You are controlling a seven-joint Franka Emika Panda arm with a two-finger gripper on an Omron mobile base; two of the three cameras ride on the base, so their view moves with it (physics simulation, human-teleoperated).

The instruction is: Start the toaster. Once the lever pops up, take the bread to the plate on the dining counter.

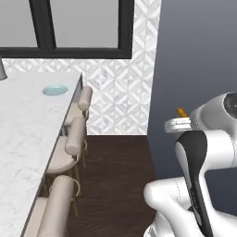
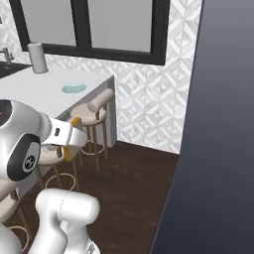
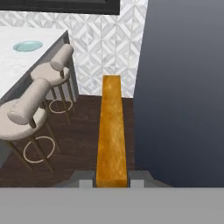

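**Bread held in the gripper, plate waiting on the table**

While the arm rises from the lower right of the left base view, its white hand points away toward the patterned tile wall, and a small tip of the orange-tan bread [image 1: 182, 112] sticks out beyond it. The long marble dining table [image 1: 23, 139] runs along the left, with the pale blue-white plate [image 1: 55, 90] lying flat near its far end, well apart from the bread. Beige stools [image 1: 74, 136] line the table's edge over the dark wood floor [image 1: 115, 185].

In the right base view, the gripper [image 2: 74, 130] sits closed on the bread [image 2: 75, 122], which stands out above and below the white hand. The plate [image 2: 74, 88] rests on the table [image 2: 44, 84] beyond it, and a grey cylinder [image 2: 37, 58] stands further back on the same surface.

In the hand view, the bread [image 3: 111, 131] runs as a long orange slab up from between the two fingertips [image 3: 85, 183], clamped at its lower end. The plate [image 3: 27, 45] shows at upper left on the table [image 3: 17, 65], with two stools [image 3: 26, 113] between.
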